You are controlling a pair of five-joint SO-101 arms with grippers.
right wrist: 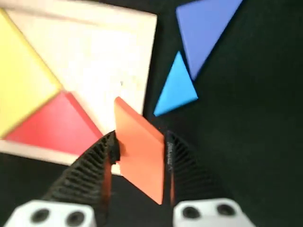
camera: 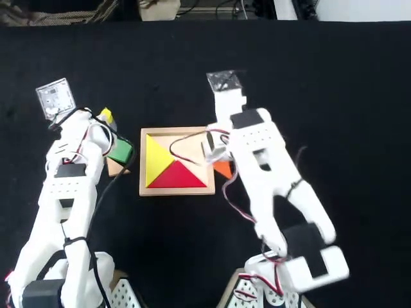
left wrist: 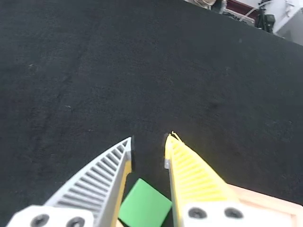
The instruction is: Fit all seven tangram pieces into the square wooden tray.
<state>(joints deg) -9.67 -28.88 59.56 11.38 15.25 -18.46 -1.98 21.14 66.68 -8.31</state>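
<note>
- The left gripper [left wrist: 150, 142] is partly open above the green square [left wrist: 144, 208]. The square lies on the black table [camera: 321, 96], just off the tray [camera: 176, 190] on the left arm's side.
- The right gripper [right wrist: 139, 137] grasps the orange piece [right wrist: 140, 161], which is tilted up on edge at the tray's opposite rim.
- Inside the tray, the yellow triangle [camera: 156, 160] and the red triangle [camera: 176, 174] lie touching along one edge, the red one on the side nearest the arms.
- A light blue triangle [right wrist: 176, 90] and a dark blue triangle [right wrist: 206, 28] lie on the table just beside the tray, close together.
</note>
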